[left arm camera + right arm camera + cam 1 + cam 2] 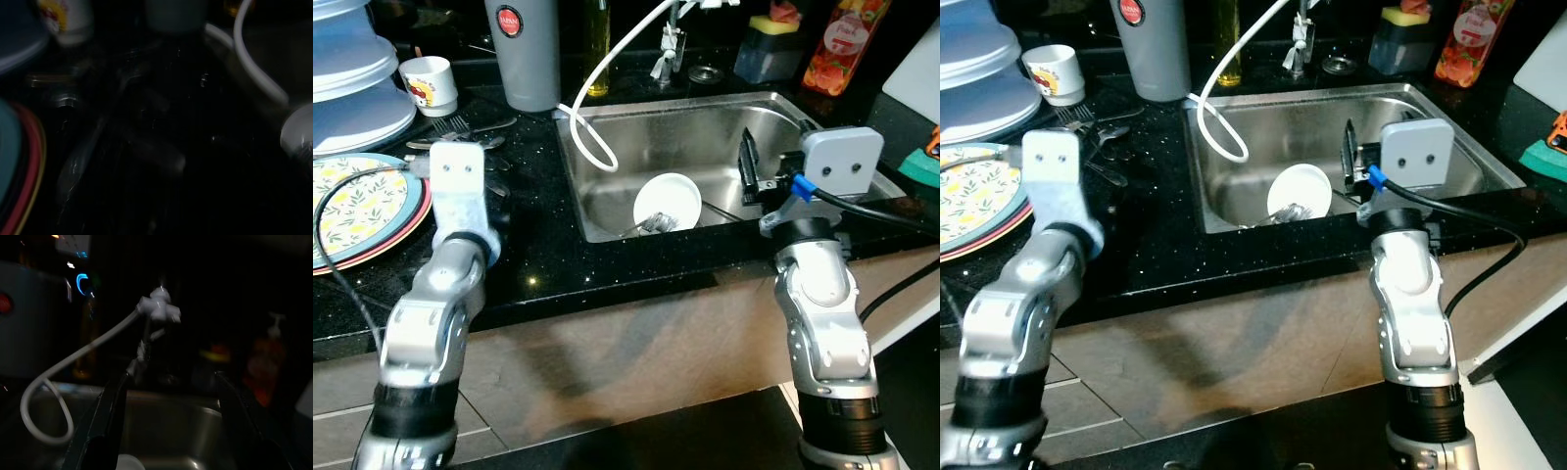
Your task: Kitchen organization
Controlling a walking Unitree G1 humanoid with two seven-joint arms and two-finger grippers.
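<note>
White bowl (668, 201) lies tipped on its side in the steel sink (607, 211), near the sink's front wall, with a utensil against it. You see a black speckled countertop (538, 264) surrounding the sink. Your right gripper (171, 431) hangs over the sink's right edge, fingers spread and empty. Your left gripper (499, 176) is over the countertop beside the floral plates (352, 206); you cannot tell its finger state.

You are looking at a home kitchen: a steel sink (607, 211) is sitting in a black worktop (538, 245) at centre frame, with plates (352, 211) stacked at left and bottles (837, 44) standing upper right.
</note>
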